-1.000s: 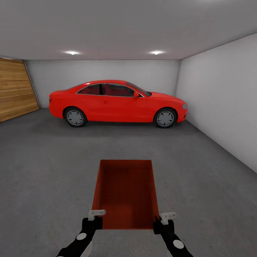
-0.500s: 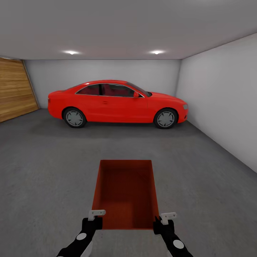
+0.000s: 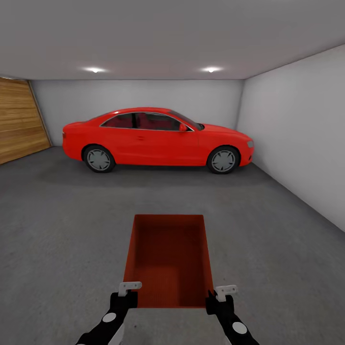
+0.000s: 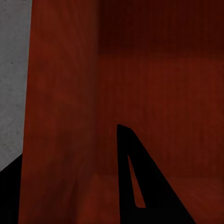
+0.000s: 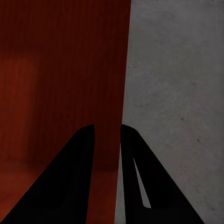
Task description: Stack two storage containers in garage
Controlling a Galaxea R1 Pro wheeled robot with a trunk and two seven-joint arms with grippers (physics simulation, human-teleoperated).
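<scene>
- Already inside the garage: dark grey concrete floor (image 3: 62,230), white-grey walls, slatted wooden door (image 3: 19,120) at the left, red car (image 3: 155,139) parked side-on ahead.
- Carrying one orange-red storage container (image 3: 168,258), open top up, held out in front between both arms and clear of the car.
- Left gripper (image 3: 125,293) clamped over the container's near left wall; left wrist view puts one finger (image 4: 140,186) inside the box and the wall in front of the other.
- Right gripper (image 3: 219,296) pinched on the near right wall; right wrist view shows its dark fingers (image 5: 74,177) straddling the thin red edge, concrete beyond.
- Hard to tell whether the box hangs above the concrete or rests on it.
- Judged progress: one container brought in, not yet released.
- Left to do, by that reading: setting this box down, and getting the other container stacked with it.
</scene>
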